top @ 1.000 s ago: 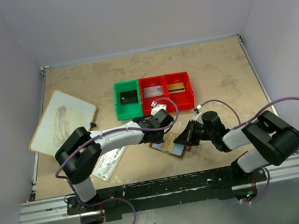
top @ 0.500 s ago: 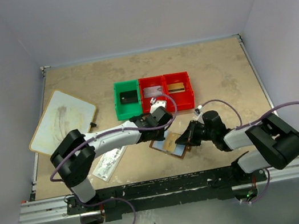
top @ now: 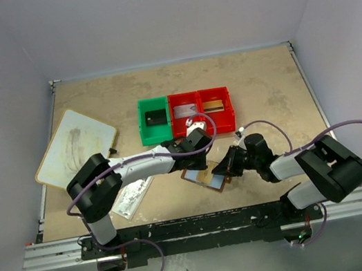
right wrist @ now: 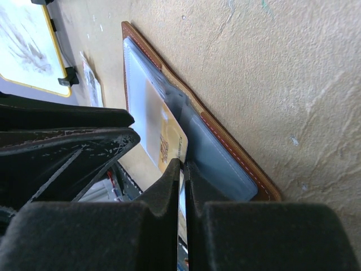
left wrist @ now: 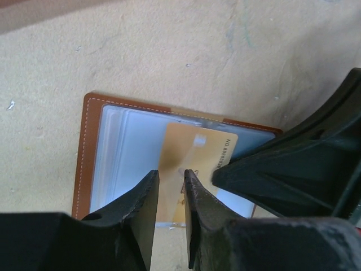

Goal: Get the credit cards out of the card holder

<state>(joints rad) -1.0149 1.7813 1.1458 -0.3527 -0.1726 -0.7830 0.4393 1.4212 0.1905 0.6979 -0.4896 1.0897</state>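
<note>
Left claw: fingers slightly parted over the gold card, not pinching it.
Right claw: pinched nearly closed on the gold card's edge.
Gold card: lying askew on clear pockets.
Card holder: spread open on tabletop, under both claws.

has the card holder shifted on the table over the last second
No. The card holder lies open at the same spot, just nearer than the middle red bin, as in both earlier top views.

Brown card holder lies open, gold card atop.
</note>
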